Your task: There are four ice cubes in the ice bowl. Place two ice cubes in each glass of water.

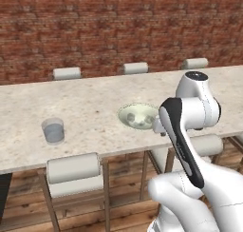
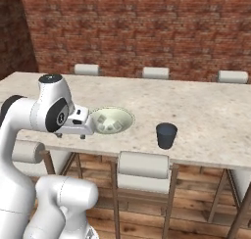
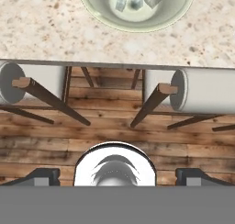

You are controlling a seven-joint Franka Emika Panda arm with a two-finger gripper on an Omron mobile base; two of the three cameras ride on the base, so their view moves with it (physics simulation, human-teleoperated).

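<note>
Ice cubes (image 3: 136, 0) lie inside ice bowl (image 1: 124, 115), near table (image 1: 95, 107) front edge. See-through glass (image 1: 53, 130) stands well left of bowl, dark glass (image 2: 166, 135) to right. Jaws wide open, empty, near bowl.

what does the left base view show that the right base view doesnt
Left base view alone: a see-through glass on the counter, left of the bowl. Right base view alone: a dark glass on the counter, right of the bowl. Both share the pale bowl with ice cubes inside, the speckled counter, the stools, the brick wall, and the white arm reaching toward the bowl.
</note>
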